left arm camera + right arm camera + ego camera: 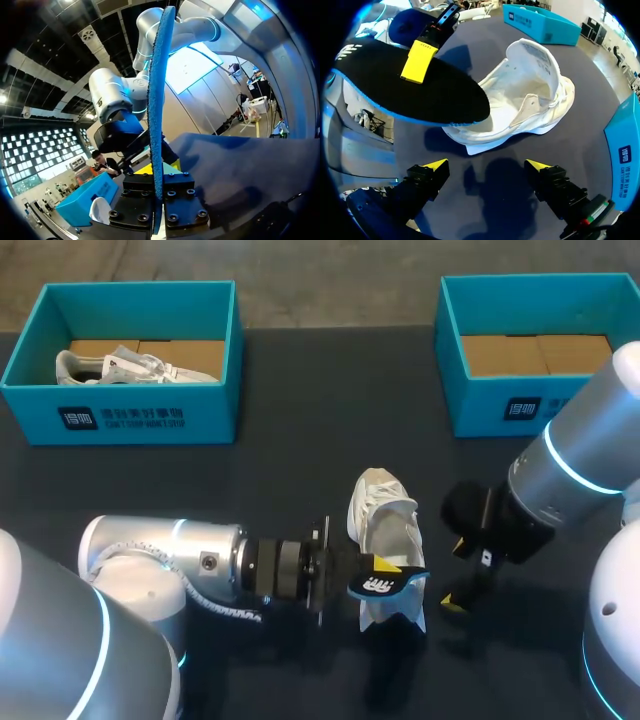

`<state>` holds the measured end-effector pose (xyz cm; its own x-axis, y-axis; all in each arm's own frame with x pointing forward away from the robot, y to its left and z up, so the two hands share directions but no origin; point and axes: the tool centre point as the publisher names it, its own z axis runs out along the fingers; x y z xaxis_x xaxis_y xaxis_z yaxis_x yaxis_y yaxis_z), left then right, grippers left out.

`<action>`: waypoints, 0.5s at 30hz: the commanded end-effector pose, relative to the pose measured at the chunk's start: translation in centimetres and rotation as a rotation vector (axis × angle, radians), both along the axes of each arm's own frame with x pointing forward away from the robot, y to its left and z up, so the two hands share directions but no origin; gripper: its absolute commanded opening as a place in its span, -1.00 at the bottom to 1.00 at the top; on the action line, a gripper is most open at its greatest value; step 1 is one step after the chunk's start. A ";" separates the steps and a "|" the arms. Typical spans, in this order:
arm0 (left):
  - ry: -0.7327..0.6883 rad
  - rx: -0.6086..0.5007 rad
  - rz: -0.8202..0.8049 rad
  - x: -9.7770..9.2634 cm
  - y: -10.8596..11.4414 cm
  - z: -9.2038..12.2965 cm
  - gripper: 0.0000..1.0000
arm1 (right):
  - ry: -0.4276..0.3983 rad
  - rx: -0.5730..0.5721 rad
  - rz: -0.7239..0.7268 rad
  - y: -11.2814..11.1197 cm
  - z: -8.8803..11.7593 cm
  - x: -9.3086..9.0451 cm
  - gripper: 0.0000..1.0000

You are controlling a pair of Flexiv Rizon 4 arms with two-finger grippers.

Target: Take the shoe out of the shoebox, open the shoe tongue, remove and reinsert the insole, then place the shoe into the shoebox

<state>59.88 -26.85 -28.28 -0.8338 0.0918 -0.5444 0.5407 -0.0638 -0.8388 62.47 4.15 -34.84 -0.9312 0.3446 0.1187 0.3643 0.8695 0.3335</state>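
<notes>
A white shoe (383, 525) lies on the dark table at the middle, its opening up. My left gripper (386, 566) is shut on the shoe's insole (388, 584), black on top and blue beneath, held just above the shoe's near end. In the left wrist view the insole (158, 100) stands edge-on between the clamped fingers. From the right wrist view the insole (405, 90) hangs over the end of the shoe (535, 95), with a yellow fingertip (419, 62) of the left gripper on it. My right gripper (487, 167) stands open just right of the shoe, holding nothing.
A teal shoebox (40, 390) at the back left holds another white shoe (135, 366). A second teal shoebox (500, 410) at the back right shows only its cardboard floor. My right gripper (458, 575) hovers low near the front right.
</notes>
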 end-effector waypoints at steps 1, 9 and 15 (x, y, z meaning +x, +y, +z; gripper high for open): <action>0.002 -0.002 0.006 0.2 -0.2 -0.1 -1.00 | -0.003 -0.003 -0.002 0.1 -0.1 -0.1 1.00; 0.003 -0.001 0.015 0.3 -0.5 -0.3 -1.00 | -0.003 -0.003 -0.002 0.1 -0.1 -0.1 1.00; -0.001 0.002 0.027 0.6 -0.6 -0.6 -1.00 | -0.003 -0.003 -0.002 0.1 -0.1 -0.1 1.00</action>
